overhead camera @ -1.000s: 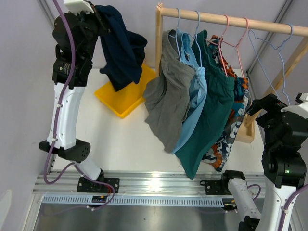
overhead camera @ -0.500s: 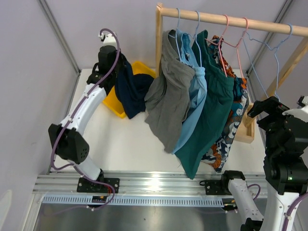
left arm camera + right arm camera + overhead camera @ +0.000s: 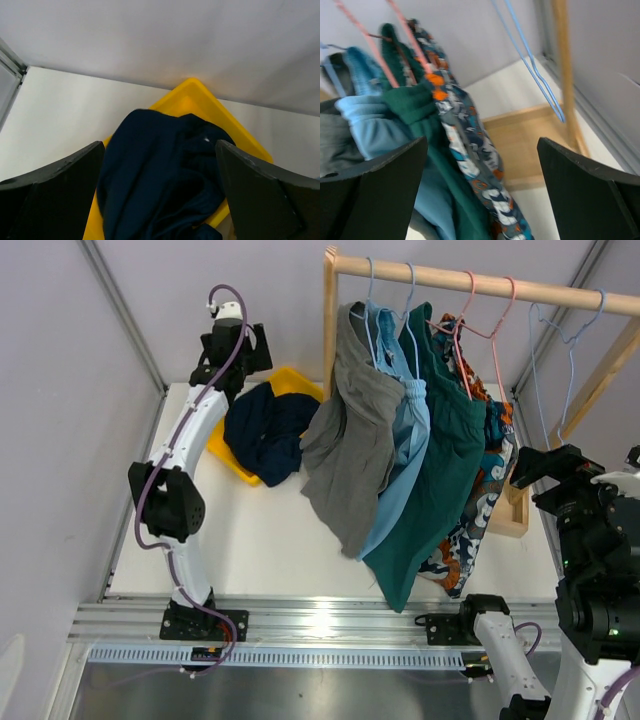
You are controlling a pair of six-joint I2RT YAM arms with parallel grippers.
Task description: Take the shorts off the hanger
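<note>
Top external — four shorts (image 3: pixel 410 450) hung, one navy pair (image 3: pixel 268 430) in yellow bin (image 3: pixel 220 448).

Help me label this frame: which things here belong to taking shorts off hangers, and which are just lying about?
Job: grey shorts, light blue shorts, teal shorts, print shorts, all hanging; navy shorts, already off.
Lying about: yellow tray, wooden rail.

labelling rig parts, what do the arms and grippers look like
Both the left arm and right arm have white links and black joint housings. A purple cable loops along the left one. Gripper fingers are broad, matte black.
</note>
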